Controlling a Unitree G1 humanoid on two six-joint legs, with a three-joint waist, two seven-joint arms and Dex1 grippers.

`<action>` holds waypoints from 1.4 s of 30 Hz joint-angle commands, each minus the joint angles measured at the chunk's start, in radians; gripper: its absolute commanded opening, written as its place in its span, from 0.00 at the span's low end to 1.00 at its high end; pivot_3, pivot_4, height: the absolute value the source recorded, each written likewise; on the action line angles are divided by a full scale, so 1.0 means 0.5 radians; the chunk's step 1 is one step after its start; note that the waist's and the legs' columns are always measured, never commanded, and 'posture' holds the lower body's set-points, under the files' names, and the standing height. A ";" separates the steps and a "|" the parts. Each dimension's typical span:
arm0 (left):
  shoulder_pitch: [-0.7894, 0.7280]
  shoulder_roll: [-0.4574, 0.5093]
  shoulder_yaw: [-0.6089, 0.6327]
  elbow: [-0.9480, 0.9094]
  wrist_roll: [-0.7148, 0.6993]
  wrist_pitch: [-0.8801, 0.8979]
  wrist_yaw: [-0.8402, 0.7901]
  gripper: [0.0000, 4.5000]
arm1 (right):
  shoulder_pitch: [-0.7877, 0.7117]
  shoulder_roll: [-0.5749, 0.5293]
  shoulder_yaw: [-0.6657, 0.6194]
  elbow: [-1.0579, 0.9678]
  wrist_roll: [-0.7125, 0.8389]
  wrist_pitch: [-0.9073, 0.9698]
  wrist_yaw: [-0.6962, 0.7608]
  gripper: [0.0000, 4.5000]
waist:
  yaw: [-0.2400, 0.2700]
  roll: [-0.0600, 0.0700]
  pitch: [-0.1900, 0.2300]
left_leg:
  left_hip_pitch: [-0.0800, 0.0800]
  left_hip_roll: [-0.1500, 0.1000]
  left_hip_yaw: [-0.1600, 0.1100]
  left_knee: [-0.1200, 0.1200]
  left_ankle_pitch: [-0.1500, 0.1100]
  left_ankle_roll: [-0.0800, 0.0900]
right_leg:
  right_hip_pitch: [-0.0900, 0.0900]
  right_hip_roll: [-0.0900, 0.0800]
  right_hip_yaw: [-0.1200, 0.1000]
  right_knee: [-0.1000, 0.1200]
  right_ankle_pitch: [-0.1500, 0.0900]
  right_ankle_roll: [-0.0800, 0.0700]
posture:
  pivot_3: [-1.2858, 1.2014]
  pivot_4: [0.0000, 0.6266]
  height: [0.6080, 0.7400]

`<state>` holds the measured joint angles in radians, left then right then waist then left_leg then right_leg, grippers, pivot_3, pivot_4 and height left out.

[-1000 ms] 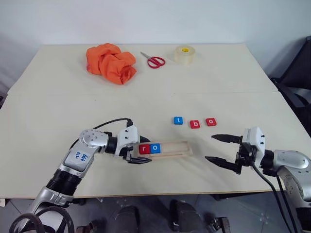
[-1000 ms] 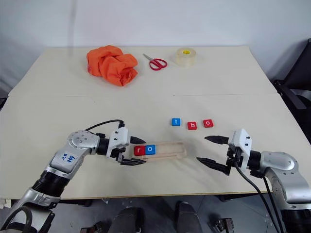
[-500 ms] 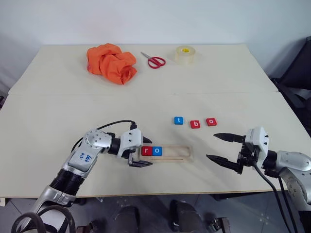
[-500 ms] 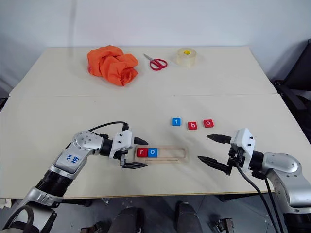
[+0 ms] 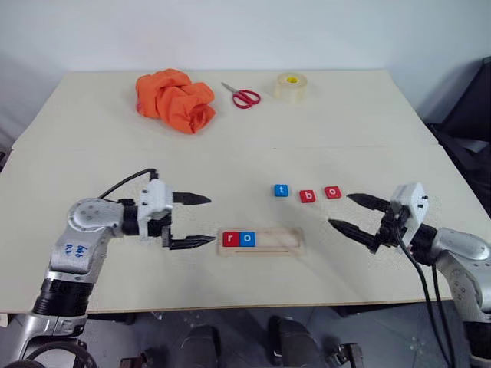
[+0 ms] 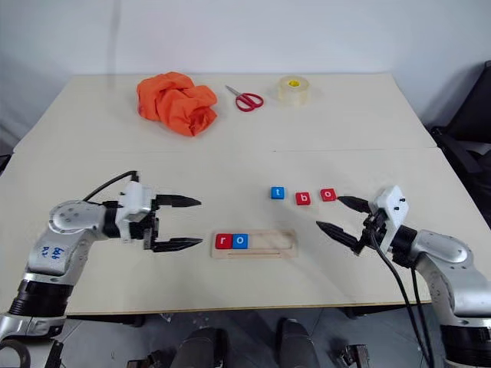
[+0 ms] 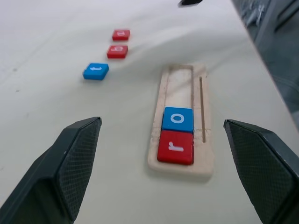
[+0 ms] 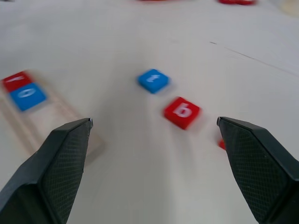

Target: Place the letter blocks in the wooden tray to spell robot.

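We read the tray (image 5: pixel 261 241) near the front edge of the tabletop (image 5: pixel 230 161), long axis running left–right. The red r (image 5: pixel 230 239) and blue o (image 5: pixel 247 238) fill its two left slots; the three slots to the right are bare.

Loose tiles sit in a left–right row just behind the tray's right half: blue t (image 5: pixel 281 190), red b (image 5: pixel 308 195), red o (image 5: pixel 332 192), each slightly apart from the next.

L gripper (image 5: pixel 190 221): open, nothing held, hovering just left of the tray's left end, pointing at it.

R gripper (image 5: pixel 349 213): open wide, nothing held, off the tray's right end, pointing toward the loose row. The red o lies just ahead of its upper finger (image 5: pixel 367 202); the b is one tile further on.

Key relation: the next letter req'd is b, in the 3rd slot. We judge the R arm clearly nearer; the b lies ahead and left of that gripper, w/ the red o close beside it on the near side. Approach should clear the o.
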<state>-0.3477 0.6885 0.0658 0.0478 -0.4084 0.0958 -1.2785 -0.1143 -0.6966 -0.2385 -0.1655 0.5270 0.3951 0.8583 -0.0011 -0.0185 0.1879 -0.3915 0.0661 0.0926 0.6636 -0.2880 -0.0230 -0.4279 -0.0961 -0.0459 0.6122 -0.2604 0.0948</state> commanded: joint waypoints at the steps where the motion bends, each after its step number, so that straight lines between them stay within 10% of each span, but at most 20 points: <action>1: 0.036 -0.036 0.085 0.150 -0.114 -0.218 -0.190 0.99 | -0.013 0.063 -0.051 -0.119 0.024 0.044 -0.148 1.00 | 0.001 0.000 0.000 | 0.000 0.000 0.000 0.000 0.000 0.000 | 0.000 0.000 0.000 0.000 0.000 0.000 | 0.52 0.24 1.00; 21: -0.055 -0.209 0.024 0.692 -0.068 -0.812 -0.440 0.99 | 0.465 0.059 -0.223 -0.595 0.068 0.275 -0.346 1.00 | 0.000 -0.002 -0.001 | 0.000 0.000 0.000 0.000 -0.002 0.002 | 0.001 -0.001 0.000 -0.001 0.001 0.001 | 0.52 0.24 1.00; 34: -0.038 -0.213 0.021 0.629 -0.087 -0.765 -0.419 0.99 | 0.345 0.053 -0.211 -0.738 0.168 0.500 -0.505 1.00 | 0.000 -0.002 -0.001 | 0.000 0.000 0.000 0.000 -0.002 0.002 | 0.001 -0.001 0.000 -0.001 0.000 0.000 | 0.52 0.24 1.00; 42: -0.009 -0.207 0.038 0.622 -0.096 -0.781 -0.426 0.99 | -0.045 0.330 -0.072 -0.758 0.211 0.958 -1.076 1.00 | -0.010 -0.002 -0.001 | 0.000 0.002 0.000 0.000 -0.002 0.002 | 0.000 0.000 0.000 -0.001 0.000 0.000 | 0.52 0.24 1.00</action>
<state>-0.3623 0.5827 0.0690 0.3878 -0.4386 -0.2848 -1.4886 -0.1226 -0.5384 -0.2820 -0.5099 0.6187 0.8552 0.3620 -0.0063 -0.0196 0.1872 -0.3917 0.0669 0.0925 0.6633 -0.2889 -0.0218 -0.4283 -0.0961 -0.0460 0.6115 -0.2604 0.0948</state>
